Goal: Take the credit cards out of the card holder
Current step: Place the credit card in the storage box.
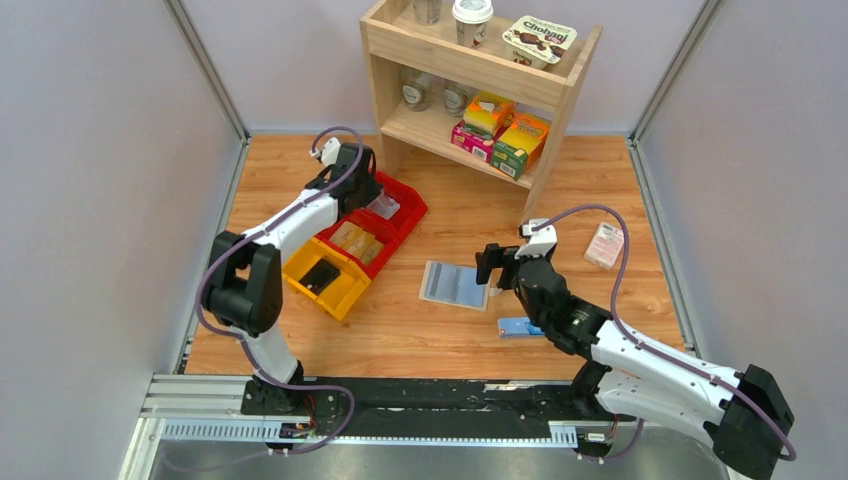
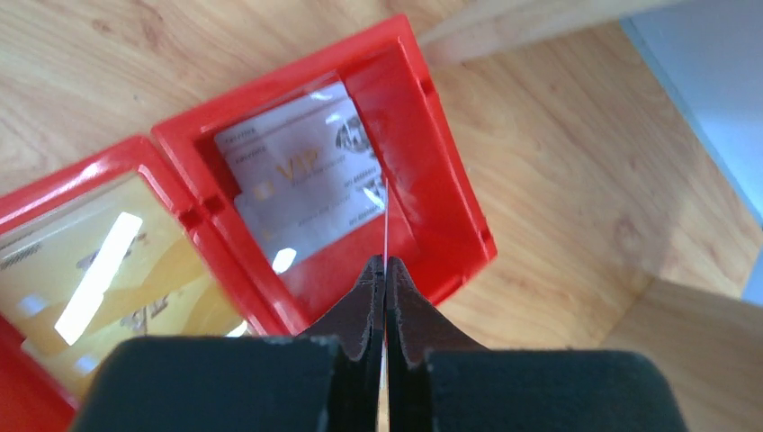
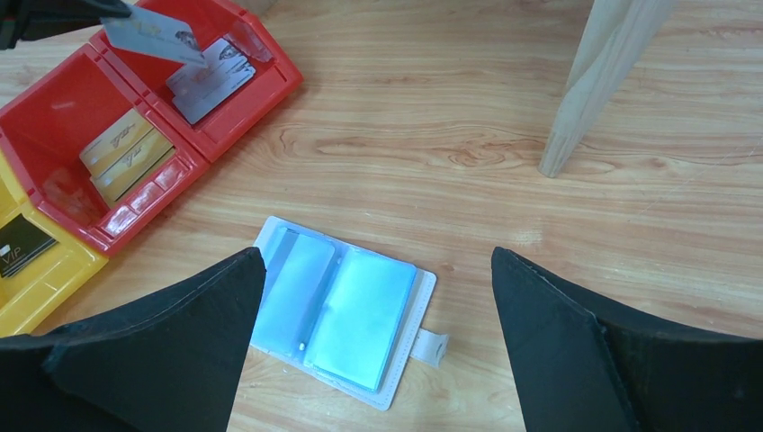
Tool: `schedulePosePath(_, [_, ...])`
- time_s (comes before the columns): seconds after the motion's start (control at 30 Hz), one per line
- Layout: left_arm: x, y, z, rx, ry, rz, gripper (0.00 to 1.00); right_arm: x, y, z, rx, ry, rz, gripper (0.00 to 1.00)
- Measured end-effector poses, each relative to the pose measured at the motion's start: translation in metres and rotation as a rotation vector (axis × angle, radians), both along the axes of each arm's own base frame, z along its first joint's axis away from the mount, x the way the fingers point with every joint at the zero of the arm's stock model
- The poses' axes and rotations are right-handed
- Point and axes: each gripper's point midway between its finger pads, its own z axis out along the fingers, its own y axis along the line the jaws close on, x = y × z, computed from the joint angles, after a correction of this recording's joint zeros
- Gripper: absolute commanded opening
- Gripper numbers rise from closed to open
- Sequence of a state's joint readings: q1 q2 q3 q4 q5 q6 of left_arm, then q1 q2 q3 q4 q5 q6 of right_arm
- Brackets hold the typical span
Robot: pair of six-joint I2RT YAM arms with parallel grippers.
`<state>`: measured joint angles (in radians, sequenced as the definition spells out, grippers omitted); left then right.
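- A pale wooden tabletop [image 1: 450, 210] sits between lilac wall panels, with a wooden shelf unit [image 1: 385, 45] at its far edge.
- The left gripper [image 2: 385, 266] has its jaws pressed together on a silver card [image 2: 385, 216]. The card shows edge-on as a thin line in the left wrist view. The right wrist view shows its face, tilted in the air above the bins.
- Below that card is the far red bin [image 2: 450, 207], with silver VIP cards [image 2: 301, 193] lying flat inside.
- Touching it is a second red bin [image 3: 54, 108] holding gold cards [image 3: 126, 153]. Next comes a yellow bin [image 3: 67, 270] with a black card [image 3: 20, 252].
- The right gripper [image 3: 378, 261] has its jaws spread wide and grips nothing.
- The card holder [image 3: 337, 306] lies opened flat on the wood. It shows two pages of pale blue glossy sleeves, a cream stitched border and a small cream tab sticking out at one side.
- In the right wrist view the card holder lies under the gap between the right gripper's fingers, untouched.
- From above, it lies just left of that gripper, right of the bins and well apart from the left gripper.
- A flat blue box [image 1: 520, 327] lies by the right arm, and a pink-white packet [image 1: 605, 245] lies near the right wall.
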<state>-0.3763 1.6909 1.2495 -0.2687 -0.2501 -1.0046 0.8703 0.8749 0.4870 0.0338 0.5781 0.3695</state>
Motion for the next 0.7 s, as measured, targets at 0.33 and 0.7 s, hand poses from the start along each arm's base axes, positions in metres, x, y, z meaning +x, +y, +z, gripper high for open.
schedulePosePath(0.33, [0.054,0.005,-0.022,0.034,0.021,0.145,0.00,0.005,-0.014,-0.003,-0.009,0.009,-0.025,1.00])
schedulePosePath(0.7, [0.055,0.006,-0.049,0.050,0.084,0.171,0.37,0.014,-0.028,-0.009,0.007,0.042,-0.040,1.00])
